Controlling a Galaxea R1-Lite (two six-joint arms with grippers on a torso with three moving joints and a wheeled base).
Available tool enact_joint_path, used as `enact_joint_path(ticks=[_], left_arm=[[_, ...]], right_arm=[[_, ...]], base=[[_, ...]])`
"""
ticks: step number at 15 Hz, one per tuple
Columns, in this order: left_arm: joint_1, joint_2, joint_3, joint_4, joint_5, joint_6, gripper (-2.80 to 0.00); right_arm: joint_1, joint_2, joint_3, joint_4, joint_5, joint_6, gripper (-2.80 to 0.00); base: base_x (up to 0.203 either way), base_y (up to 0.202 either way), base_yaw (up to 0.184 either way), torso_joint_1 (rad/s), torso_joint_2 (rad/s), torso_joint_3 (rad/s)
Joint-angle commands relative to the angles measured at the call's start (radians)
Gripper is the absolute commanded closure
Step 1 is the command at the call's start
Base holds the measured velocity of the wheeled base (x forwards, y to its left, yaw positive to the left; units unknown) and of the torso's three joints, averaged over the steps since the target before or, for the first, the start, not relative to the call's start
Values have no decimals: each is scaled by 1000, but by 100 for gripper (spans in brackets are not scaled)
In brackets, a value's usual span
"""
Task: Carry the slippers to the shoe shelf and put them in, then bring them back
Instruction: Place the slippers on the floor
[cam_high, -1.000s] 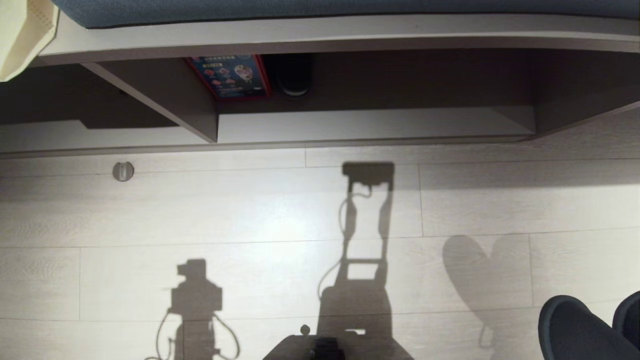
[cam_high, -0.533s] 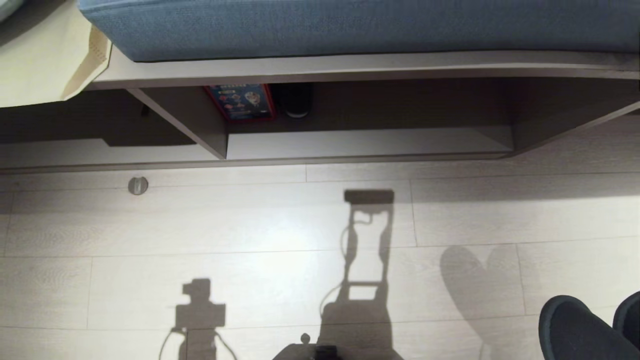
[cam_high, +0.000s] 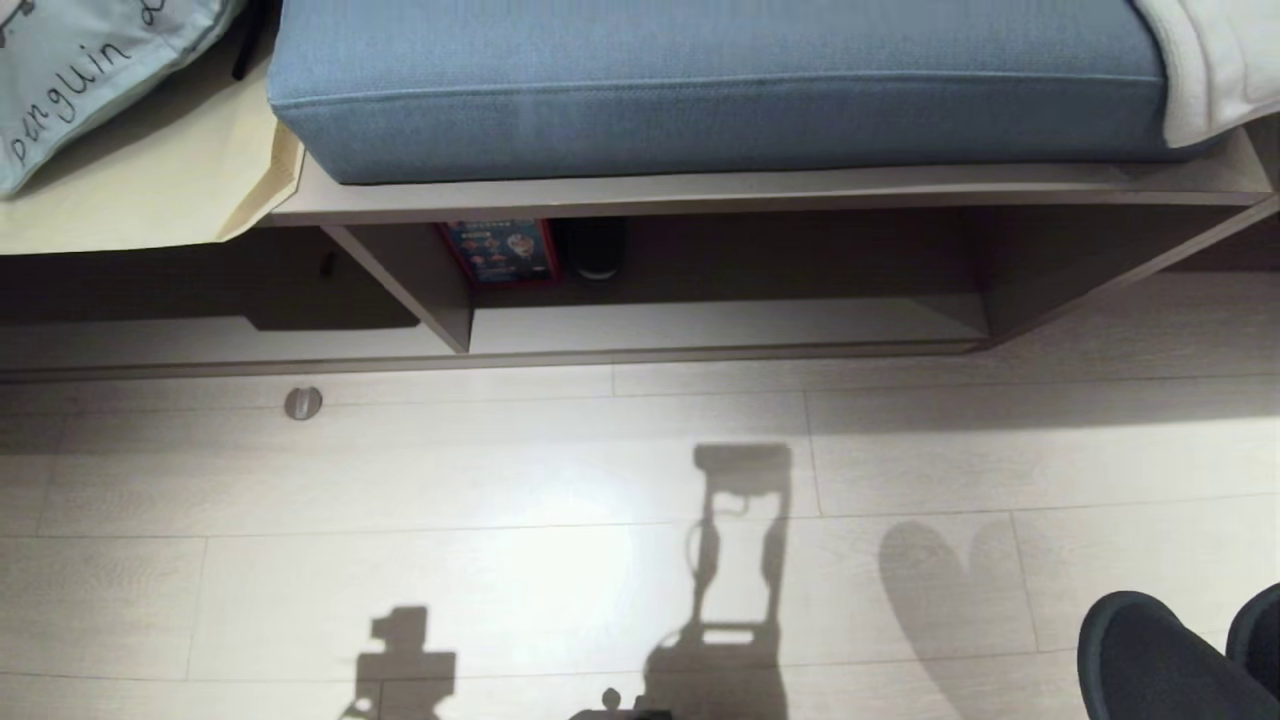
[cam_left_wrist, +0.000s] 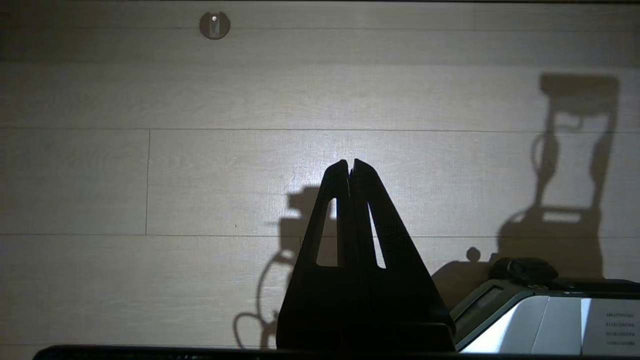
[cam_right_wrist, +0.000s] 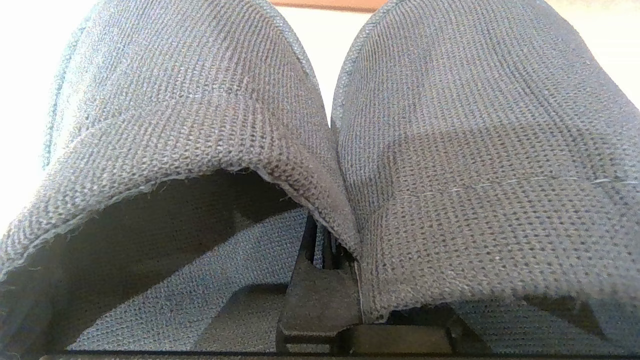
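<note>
- The floor (cam_high: 500, 520) is pale wood-grain plank laid in long boards, with a bright patch of light near its middle and hard shadows of the robot's frame and cabling across it.
- A small round metal fitting (cam_high: 303, 403) is set into the floor close to the front lip of the furniture, toward the left.
- The shoe shelf (cam_high: 720, 325) is a low, wide cubby of grey-beige panels with a pale bottom board; an upright divider closes its left end.
- At the back left corner of the cubby stands a dark blue printed box (cam_high: 498, 251) with a red edge, and just beside it a dark shoe with a pale sole (cam_high: 594, 248).
- On the shelf's top board lies a blue cushion (cam_high: 720, 90); a cream sheet (cam_high: 150, 190) and a pale pillow with lettering (cam_high: 90, 70) sit past its left end, a white fabric (cam_high: 1215, 65) at its right end.
- The slippers (cam_right_wrist: 320, 150) are off the floor, well short of the shelf, their dark knit toes showing at the lower right corner of the head view.
- The right gripper (cam_right_wrist: 320, 260) is clenched on the two slippers' inner edges, pinching them side by side.
- The left gripper (cam_left_wrist: 350, 167) hangs over bare floor with its jaws pressed together, holding nothing.
</note>
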Motion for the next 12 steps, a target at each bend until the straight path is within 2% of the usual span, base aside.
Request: enact_joint_path(ticks=[1,12], left_arm=[[0,2,0,0,1,0,0],[0,2,0,0,1,0,0]], right_arm=[[0,0,2,0,0,-1,0],[0,-1,2,0,0,-1,0]], base=[[0,0,0,2,4,198],[0,0,0,3,2,204]])
